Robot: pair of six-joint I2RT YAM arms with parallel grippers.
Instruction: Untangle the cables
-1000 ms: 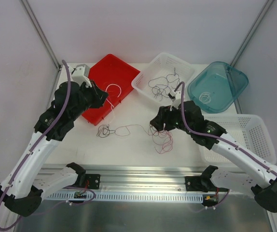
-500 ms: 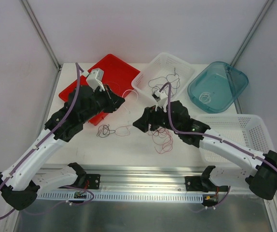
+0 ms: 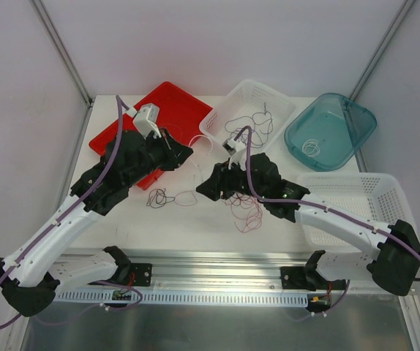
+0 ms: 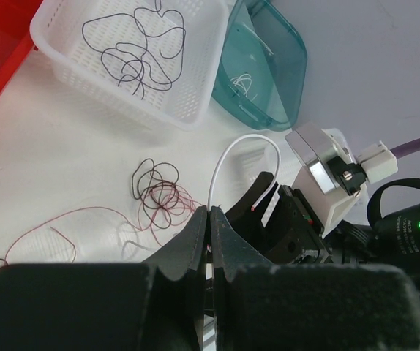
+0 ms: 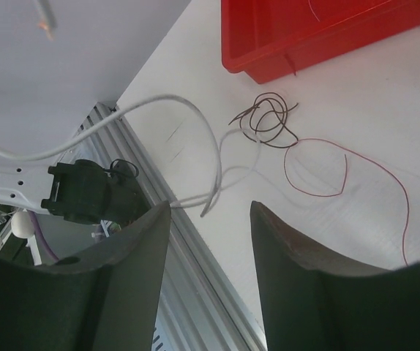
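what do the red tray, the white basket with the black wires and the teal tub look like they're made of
Red tray: probably hard plastic, opaque and slightly glossy, with smooth moulded walls.
White basket: plastic, judging by the moulded lattice of small holes in its walls.
Teal tub: tinted translucent plastic, glossy; the whitish wire inside shows through its wall.

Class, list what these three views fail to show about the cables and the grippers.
Right wrist view: whether the white cable's loose end sits between the right gripper's fingers or beyond them; depth is unclear.
Left wrist view: the left gripper covers the white cable's pinched end.
Top view: which strands cross in the red-and-black tangle; too thin.
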